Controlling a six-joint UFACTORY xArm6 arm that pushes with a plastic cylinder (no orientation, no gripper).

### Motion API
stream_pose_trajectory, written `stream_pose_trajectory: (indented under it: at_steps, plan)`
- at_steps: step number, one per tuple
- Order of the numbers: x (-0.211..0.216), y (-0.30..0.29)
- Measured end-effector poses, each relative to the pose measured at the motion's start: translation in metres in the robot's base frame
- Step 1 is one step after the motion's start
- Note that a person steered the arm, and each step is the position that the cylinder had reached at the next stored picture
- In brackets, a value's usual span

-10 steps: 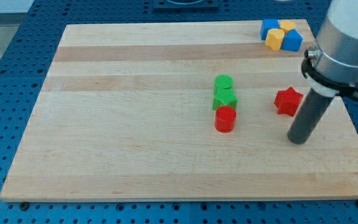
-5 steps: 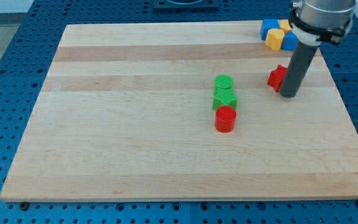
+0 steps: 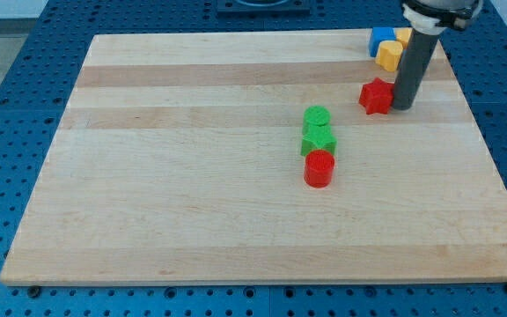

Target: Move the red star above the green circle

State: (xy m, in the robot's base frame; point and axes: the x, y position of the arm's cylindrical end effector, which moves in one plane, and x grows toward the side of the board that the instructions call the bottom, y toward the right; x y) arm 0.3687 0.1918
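The red star (image 3: 376, 96) lies on the wooden board toward the view's upper right. My tip (image 3: 402, 106) rests on the board right against the star's right side. The green circle (image 3: 317, 117) sits near the board's middle, to the left of and below the star. It tops a short column: a green star-like block (image 3: 319, 138) touches it from below, and a red cylinder (image 3: 319, 168) sits under that.
A cluster of blue and yellow blocks (image 3: 388, 48) sits at the board's top right corner, partly hidden behind my rod. The wooden board (image 3: 192, 176) lies on a blue perforated table.
My tip moved from below and right of the red star up toward the view's top, and the star has slid up and left, closer to the green circle's column.
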Motion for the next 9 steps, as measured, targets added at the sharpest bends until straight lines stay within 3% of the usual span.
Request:
stream_pose_trajectory:
  at_steps: [3,6,9]
  plan:
    - [-0.034,-0.026]
    - [-0.035,-0.083]
    - [-0.035,-0.099]
